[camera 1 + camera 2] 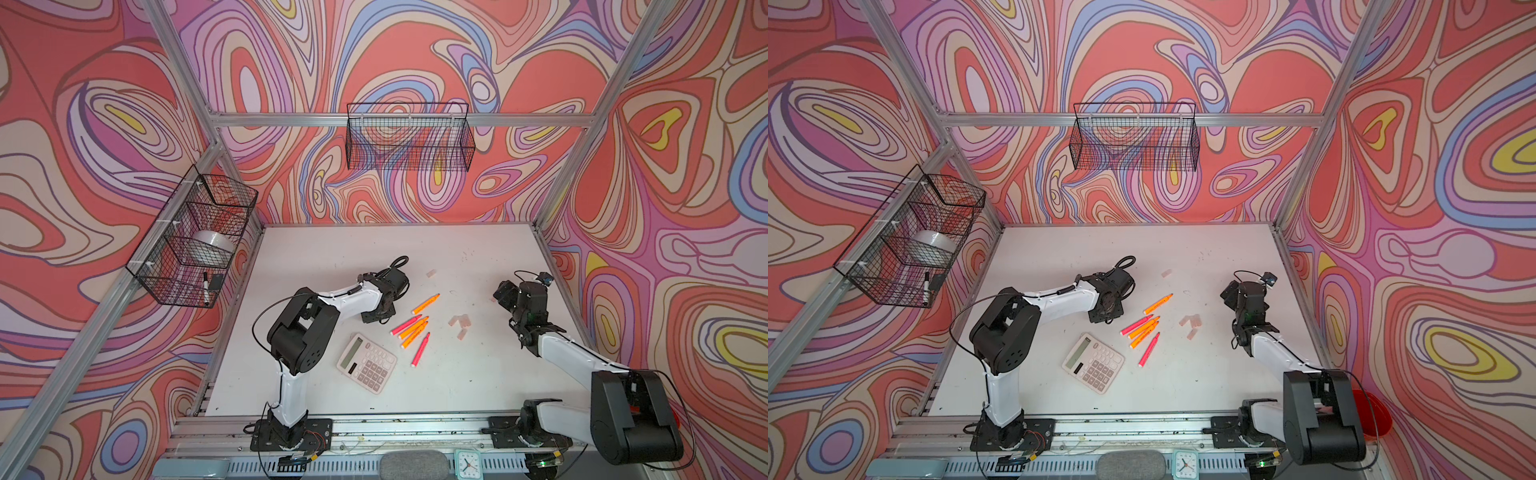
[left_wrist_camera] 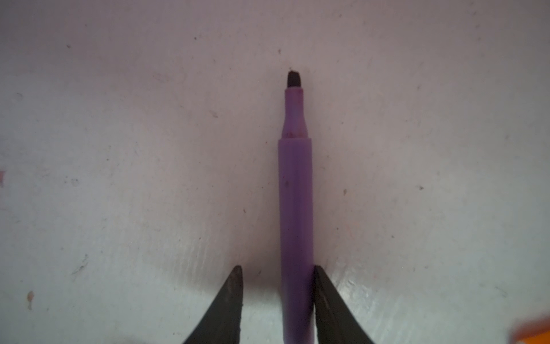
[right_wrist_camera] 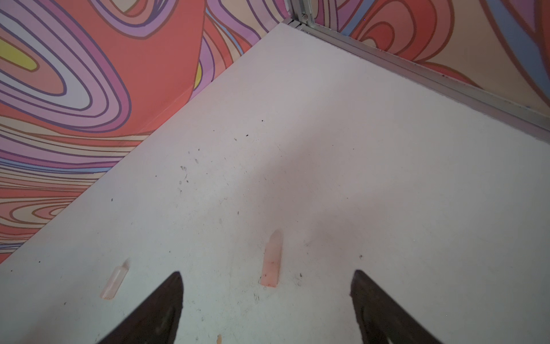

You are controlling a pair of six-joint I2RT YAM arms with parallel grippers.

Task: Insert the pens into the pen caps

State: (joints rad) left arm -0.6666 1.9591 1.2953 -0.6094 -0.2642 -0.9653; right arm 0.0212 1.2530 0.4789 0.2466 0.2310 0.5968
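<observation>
1. While its jaws stand half-spread on either side of the purple pen (image 2: 296,193), the left tool (image 2: 277,268) has one finger against the barrel and the other a gap away. The pen is not yet pinched. It lies flat on the bench (image 2: 119,178), its dark nib pointing away from the wrist.
2. Spread wide and holding nothing, the right tool (image 3: 268,271) hangs well above a pen cap (image 3: 271,259) that lies between its fingers. A second cap (image 3: 114,280) lies off to one side of it.
3. The step in hand looks like the first pickup, a pen for one arm and a cap for the other. No pen in view is capped.
4. Next, the left fingers need to meet squarely on the barrel and lift without rolling it. The right tool needs to drop and pinch the cap, leaving its mouth free, and then nib and mouth must line up.
5. In a top view, the bundle of three pens (image 1: 412,329) lies mid-bench, with the left tool at its 10 o'clock.
   - A lone orange pen (image 1: 426,303) lies at the bundle's 12 o'clock.
   - A pink pen (image 1: 419,350) lies at 6 o'clock.
   - A cluster of caps (image 1: 459,322) lies at 3 o'clock.
   - A calculator (image 1: 365,363) lies at 7 o'clock.
6. Nothing stands between the two tools. The lone orange pen lies near the left tool's lift path, and the pale caps barely show against the bench.
</observation>
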